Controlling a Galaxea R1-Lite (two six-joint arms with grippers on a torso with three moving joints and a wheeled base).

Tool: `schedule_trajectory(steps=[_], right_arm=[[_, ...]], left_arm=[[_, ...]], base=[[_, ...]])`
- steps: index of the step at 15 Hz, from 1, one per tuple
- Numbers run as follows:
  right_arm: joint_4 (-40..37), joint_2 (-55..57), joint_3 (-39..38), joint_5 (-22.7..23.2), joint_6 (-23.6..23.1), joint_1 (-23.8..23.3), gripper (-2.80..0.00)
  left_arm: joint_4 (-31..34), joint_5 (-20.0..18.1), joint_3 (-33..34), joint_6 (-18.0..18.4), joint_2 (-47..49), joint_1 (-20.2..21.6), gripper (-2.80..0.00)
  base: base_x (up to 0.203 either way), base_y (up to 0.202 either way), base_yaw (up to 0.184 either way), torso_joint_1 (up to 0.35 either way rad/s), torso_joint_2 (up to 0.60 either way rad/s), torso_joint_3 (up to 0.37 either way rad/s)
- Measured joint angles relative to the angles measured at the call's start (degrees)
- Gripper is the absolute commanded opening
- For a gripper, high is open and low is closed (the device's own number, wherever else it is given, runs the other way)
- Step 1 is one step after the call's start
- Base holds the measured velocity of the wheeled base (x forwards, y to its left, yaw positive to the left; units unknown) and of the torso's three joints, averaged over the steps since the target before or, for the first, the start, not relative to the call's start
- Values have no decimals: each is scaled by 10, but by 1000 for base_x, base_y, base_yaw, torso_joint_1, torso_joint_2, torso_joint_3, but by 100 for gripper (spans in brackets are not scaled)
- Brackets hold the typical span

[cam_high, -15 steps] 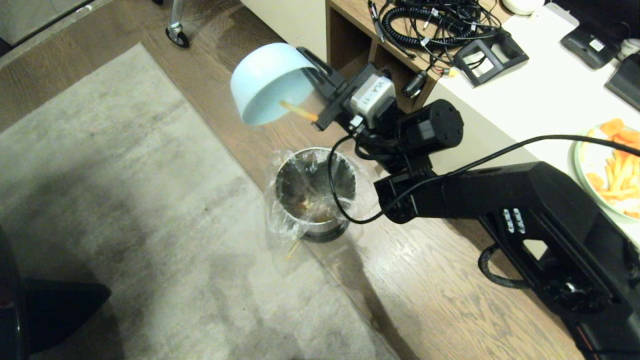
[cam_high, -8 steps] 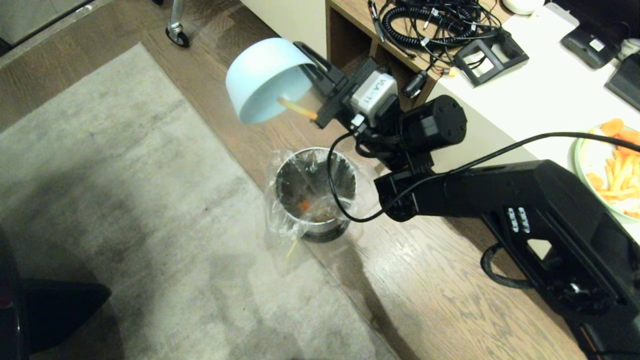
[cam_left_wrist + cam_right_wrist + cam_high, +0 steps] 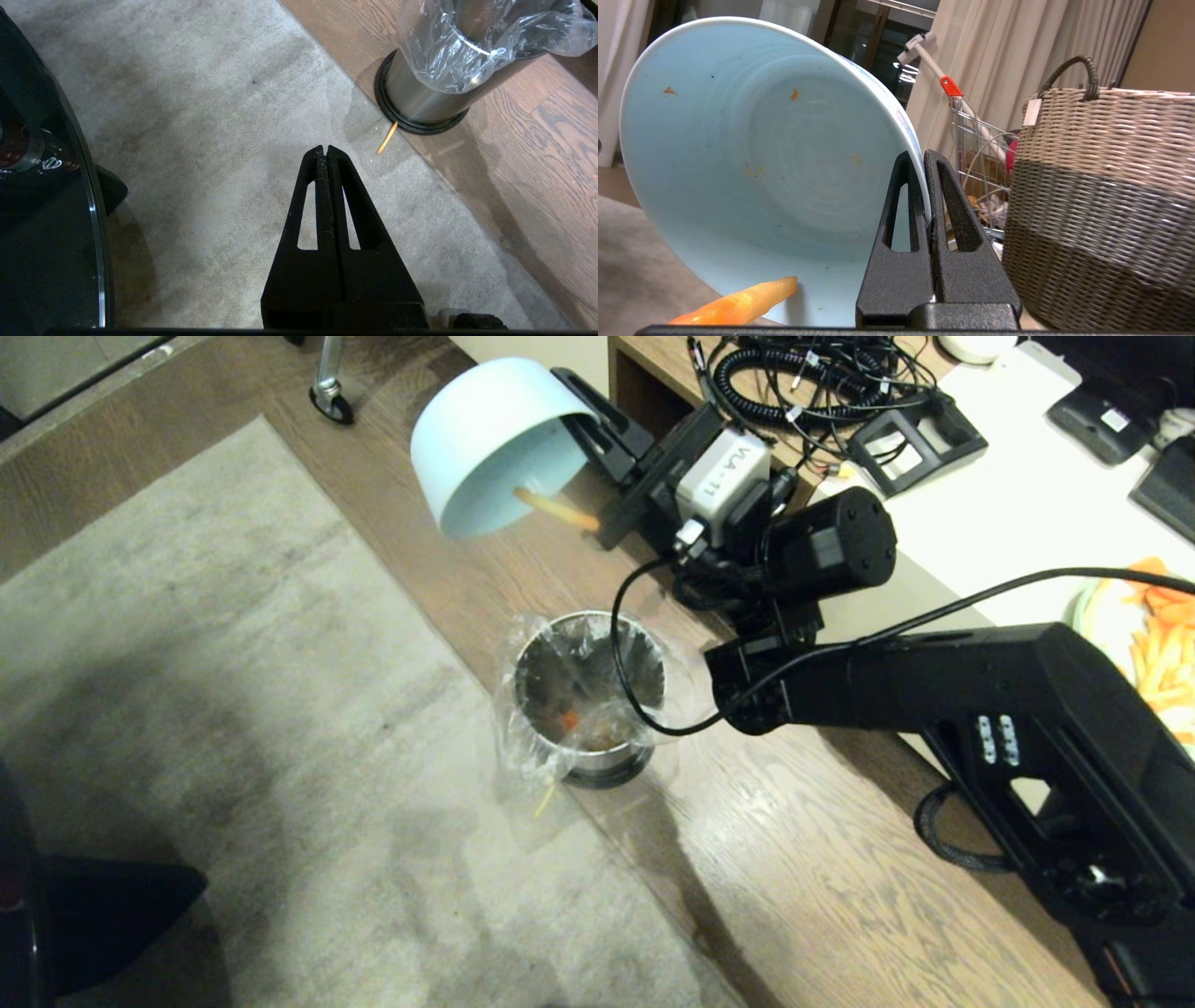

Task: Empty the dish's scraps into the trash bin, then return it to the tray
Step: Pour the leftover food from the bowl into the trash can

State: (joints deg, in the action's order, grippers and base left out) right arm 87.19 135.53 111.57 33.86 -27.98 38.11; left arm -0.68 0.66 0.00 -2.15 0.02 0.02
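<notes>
My right gripper (image 3: pixel 571 387) (image 3: pixel 919 156) is shut on the rim of the dish (image 3: pixel 485 439) (image 3: pixel 752 154). It holds this pale, deep bowl tipped on its side, above and beyond the trash bin (image 3: pixel 588 700). One orange stick (image 3: pixel 557 511) (image 3: pixel 742 301) clings at the dish's lower rim, and only small crumbs remain inside. Scraps (image 3: pixel 571 721) lie in the lined steel bin. A thin stick (image 3: pixel 544 798) (image 3: pixel 387 137) lies on the rug by the bin's base (image 3: pixel 420 123). My left gripper (image 3: pixel 324 149) hangs shut and empty over the rug. The tray is out of view.
A woven basket (image 3: pixel 1101 200) and a wire cart (image 3: pixel 976 135) stand beyond the dish. A white table (image 3: pixel 1008 504) holds cables and a pale-green plate (image 3: pixel 1148 644) of orange pieces. The arm's cable (image 3: pixel 621 681) loops over the bin. A dark glass-edged thing (image 3: pixel 46 210) is beside my left gripper.
My right arm has lifted the dish up and farther from the bin. The orange stick stays stuck at the rim. An orange piece now shows inside the bin.
</notes>
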Motion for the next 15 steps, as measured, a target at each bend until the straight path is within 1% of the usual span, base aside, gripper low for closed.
schedule_trajectory(steps=[3, 9, 15], right_arm=[[0, -6, -1, 17, 10, 6, -280], [0, -33, -1, 17, 17, 11, -280], [0, -34, -1, 17, 24, 17, -280]], left_arm=[[0, 0, 0, 0, 0, 0, -280], [0, 0, 0, 0, 0, 0, -280], [0, 0, 0, -1, 0, 0, -280]], base=[[0, 0, 0, 0, 0, 0], [0, 0, 0, 0, 0, 0], [0, 0, 0, 0, 0, 0]])
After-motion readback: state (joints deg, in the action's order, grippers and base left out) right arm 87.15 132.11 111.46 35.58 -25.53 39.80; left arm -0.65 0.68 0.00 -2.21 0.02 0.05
